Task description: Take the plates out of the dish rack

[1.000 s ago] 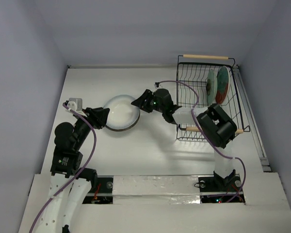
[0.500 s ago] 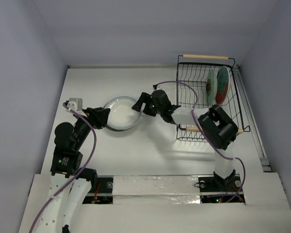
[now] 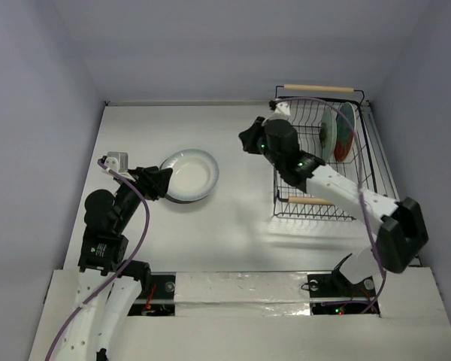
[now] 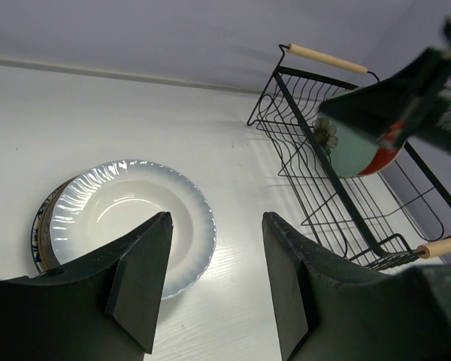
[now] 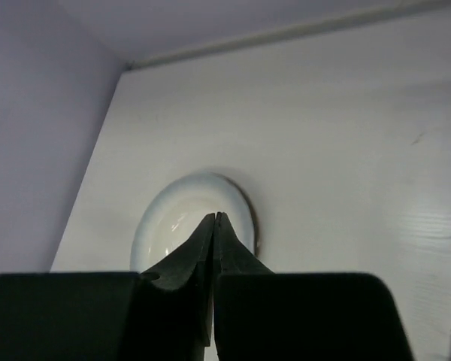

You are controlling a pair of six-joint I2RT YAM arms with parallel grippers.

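A white plate with a blue rim lies flat on a darker plate left of the table's middle. The left wrist view shows the white plate and the darker plate beneath it; the right wrist view shows the white plate too. My left gripper stands open at its left edge, empty. The black wire dish rack at the right holds a mint green plate and a red-and-teal plate, both upright. My right gripper is shut and empty, between the stack and the rack.
The rack's wooden handles mark its far and near ends. The right arm stretches across the rack's middle. Pale walls close in the table on the left, back and right.
My right gripper has let go of the white plate, pulled back toward the rack and shut. The plate now lies flat on the darker one. My left gripper's jaws have widened a little.
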